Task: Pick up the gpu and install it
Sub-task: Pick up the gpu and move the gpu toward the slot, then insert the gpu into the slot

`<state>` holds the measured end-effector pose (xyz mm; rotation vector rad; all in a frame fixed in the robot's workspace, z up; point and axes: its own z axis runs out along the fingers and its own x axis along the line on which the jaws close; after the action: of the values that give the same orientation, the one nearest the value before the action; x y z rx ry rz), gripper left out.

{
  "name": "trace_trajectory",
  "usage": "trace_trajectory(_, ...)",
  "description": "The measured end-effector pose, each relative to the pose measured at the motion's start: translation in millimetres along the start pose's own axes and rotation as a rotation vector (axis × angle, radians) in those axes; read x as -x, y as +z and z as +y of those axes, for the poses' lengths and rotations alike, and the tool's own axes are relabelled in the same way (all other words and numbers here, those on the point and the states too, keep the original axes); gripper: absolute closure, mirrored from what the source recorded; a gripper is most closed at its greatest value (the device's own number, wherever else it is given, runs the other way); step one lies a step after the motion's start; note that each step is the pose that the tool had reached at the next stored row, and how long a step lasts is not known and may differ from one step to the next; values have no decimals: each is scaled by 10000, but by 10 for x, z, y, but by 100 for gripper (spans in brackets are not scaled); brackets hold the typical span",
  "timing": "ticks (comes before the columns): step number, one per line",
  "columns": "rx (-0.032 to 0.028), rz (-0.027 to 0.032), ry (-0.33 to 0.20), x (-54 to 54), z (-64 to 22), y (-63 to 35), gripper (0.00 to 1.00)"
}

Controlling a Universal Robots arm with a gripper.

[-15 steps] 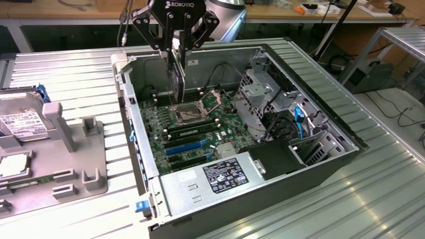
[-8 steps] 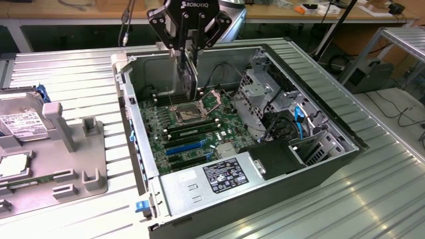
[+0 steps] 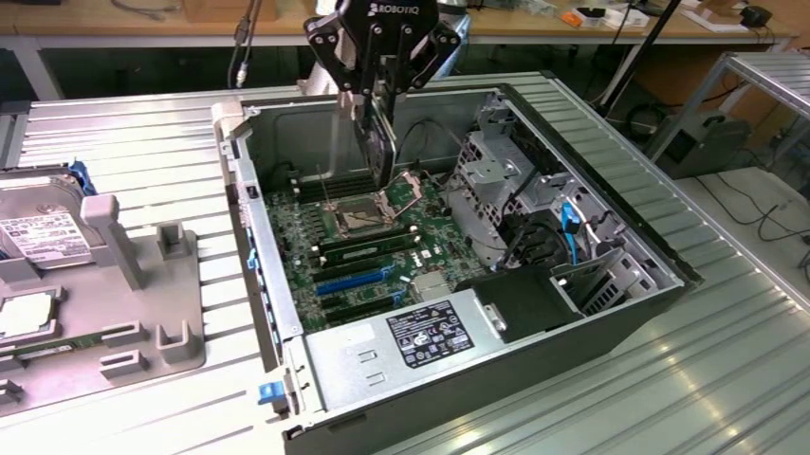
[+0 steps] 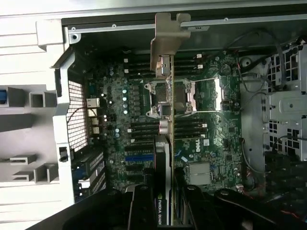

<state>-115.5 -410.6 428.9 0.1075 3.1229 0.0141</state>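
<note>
Above motherboard [image 4: 206, 134] | hand [image 3: 376, 95] clamps gpu [image 4: 165, 143] | edge-on, bracket [image 4: 168, 38] end farthest from hand

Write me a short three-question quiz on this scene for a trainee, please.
1. True or false: the gripper holds the gpu edge-on above the open computer case.
2. Where does the silver hard drive lie?
A. inside the case
B. on the grey tray at the exterior view's left
C. between the fingers
3. Fill in: the blue slots sit on the green ____ inside the case.

Key: 1 true; 2 B; 3 motherboard.
</note>
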Motion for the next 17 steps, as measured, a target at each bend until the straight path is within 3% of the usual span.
trace_trajectory(9,0,2,-1,228,16,4,73)
trace_trajectory(17,0,2,0,239,16,4,73)
